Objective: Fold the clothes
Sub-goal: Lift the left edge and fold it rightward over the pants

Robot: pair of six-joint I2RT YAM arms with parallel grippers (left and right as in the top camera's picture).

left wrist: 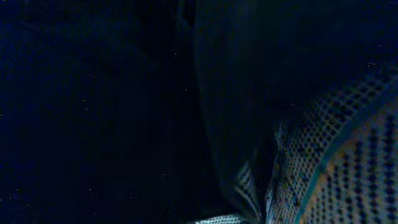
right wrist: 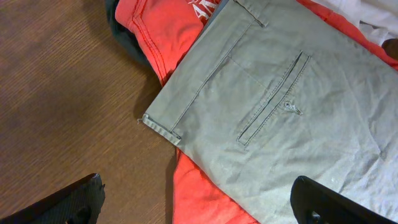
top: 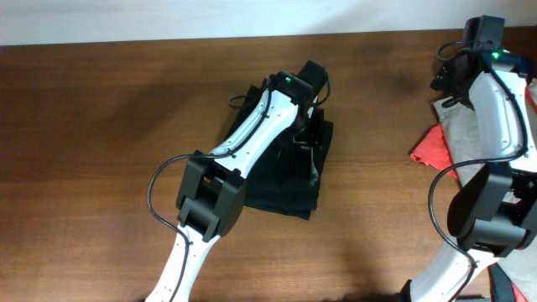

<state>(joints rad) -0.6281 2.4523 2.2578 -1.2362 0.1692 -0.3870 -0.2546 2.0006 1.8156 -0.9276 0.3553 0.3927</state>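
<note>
Left gripper, the nearer, sits down on the black garment, whose long axis runs along my left forearm; cloth hides its jaws, so I cannot tell their state, while my right gripper hangs wide and empty over the khaki trousers.

Brown wooden table, its grain running left to right, fills nearly the whole overhead view. A pale strip borders its far edge. Lighting is even, with soft shadows on the wood.
</note>
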